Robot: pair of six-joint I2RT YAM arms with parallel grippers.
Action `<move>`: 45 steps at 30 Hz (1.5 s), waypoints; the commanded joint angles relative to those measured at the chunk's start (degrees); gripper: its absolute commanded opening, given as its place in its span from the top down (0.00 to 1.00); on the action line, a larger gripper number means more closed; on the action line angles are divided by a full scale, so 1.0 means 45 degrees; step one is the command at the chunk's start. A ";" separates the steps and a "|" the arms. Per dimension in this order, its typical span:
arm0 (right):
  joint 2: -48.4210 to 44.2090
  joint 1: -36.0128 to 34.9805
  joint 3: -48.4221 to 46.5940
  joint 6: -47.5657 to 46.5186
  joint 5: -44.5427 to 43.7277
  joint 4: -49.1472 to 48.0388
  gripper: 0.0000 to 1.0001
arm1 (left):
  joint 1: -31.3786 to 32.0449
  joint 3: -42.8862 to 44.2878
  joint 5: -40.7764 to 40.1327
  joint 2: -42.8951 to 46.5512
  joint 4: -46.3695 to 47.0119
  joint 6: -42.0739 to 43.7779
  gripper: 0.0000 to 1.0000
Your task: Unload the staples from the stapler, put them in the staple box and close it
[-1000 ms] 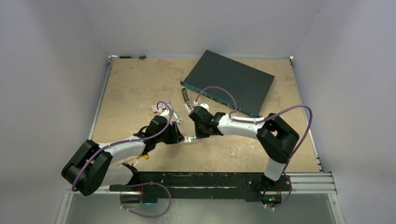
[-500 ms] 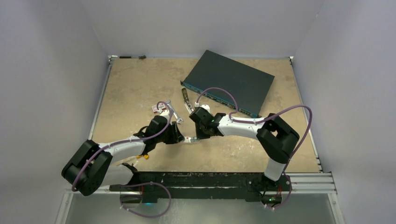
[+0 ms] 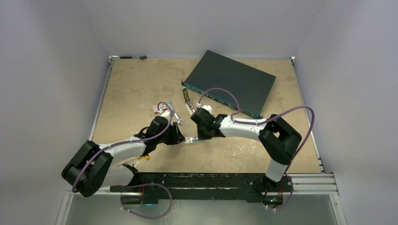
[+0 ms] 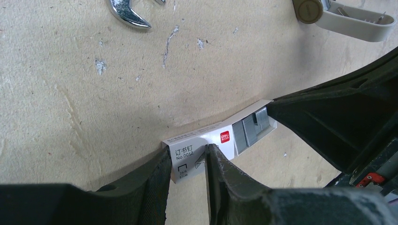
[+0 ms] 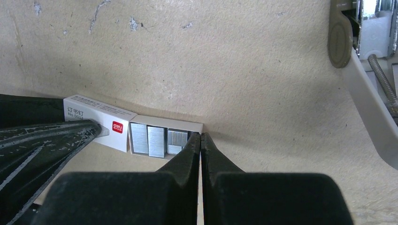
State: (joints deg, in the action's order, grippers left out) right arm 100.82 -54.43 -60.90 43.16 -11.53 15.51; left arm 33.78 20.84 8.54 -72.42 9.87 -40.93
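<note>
Left gripper [image 4: 187,157] clamped on the white sleeve of the staple box [image 4: 202,138], one finger on each side of it, printed label facing up; right gripper [image 5: 200,137] closed tight, fingertips pressed together right at the end wall of the box's tray [image 5: 164,123]; can't tell whether the card is actually nipped between them. Tray slid partway out of the sleeve; staples [image 5: 155,140] lie in it as grey blocks side by side, in the stretch between the two grippers. Box sits low over the table [image 3: 136,84], near the front middle; contact with the surface unclear. Stapler [image 5: 371,108] lies on the table beyond the box, apart from both grippers, pale top swung open, round hinge end nearest the box, metal channel and spring exposed; what's in the channel can't be made out. Wrench [image 4: 129,11] beside the stapler, toward the left arm; dark network switch [image 3: 230,79] at the back right, just behind the stapler.
</note>
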 commanded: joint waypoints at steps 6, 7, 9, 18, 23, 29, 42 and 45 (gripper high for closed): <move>-0.0630 -0.0062 0.0171 0.0377 -0.0365 -0.0152 1.00 | 0.0035 -0.0282 -0.0159 0.0429 -0.0028 -0.0196 0.69; -0.0604 -0.0063 0.0160 0.0374 -0.0336 -0.0188 1.00 | 0.0028 -0.0294 -0.0144 0.0408 -0.0008 -0.0247 0.69; -0.0554 -0.0095 0.0123 0.0382 -0.0272 -0.0239 1.00 | 0.0032 -0.0314 -0.0126 0.0373 0.0069 -0.0307 0.69; -0.0252 -0.0283 -0.0042 0.0357 -0.0192 -0.0203 1.00 | 0.0032 -0.0410 -0.0243 0.0408 0.0197 -0.0675 0.69; -0.0151 -0.0306 -0.0073 0.0355 -0.0199 -0.0125 1.00 | 0.0032 -0.0664 -0.0437 0.0799 0.0312 -0.1229 0.69; 0.0078 -0.0353 -0.0318 0.0264 -0.0301 0.0106 1.00 | 0.0033 -0.0808 -0.0529 0.1115 0.0304 -0.1434 0.69; 0.0368 -0.0488 -0.0742 0.0336 -0.0934 0.0828 1.00 | 0.0025 -0.0901 -0.0633 0.1217 0.0297 -0.1550 0.69; 0.0460 -0.0515 -0.0900 0.0332 -0.0922 0.0865 1.00 | 0.0037 -0.0901 -0.0572 0.1197 0.0376 -0.1600 0.69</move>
State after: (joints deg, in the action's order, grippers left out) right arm 102.00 -56.36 -62.67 43.92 -13.93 17.10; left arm 33.78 17.15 6.61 -67.79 10.07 -47.46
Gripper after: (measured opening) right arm 0.004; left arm 0.311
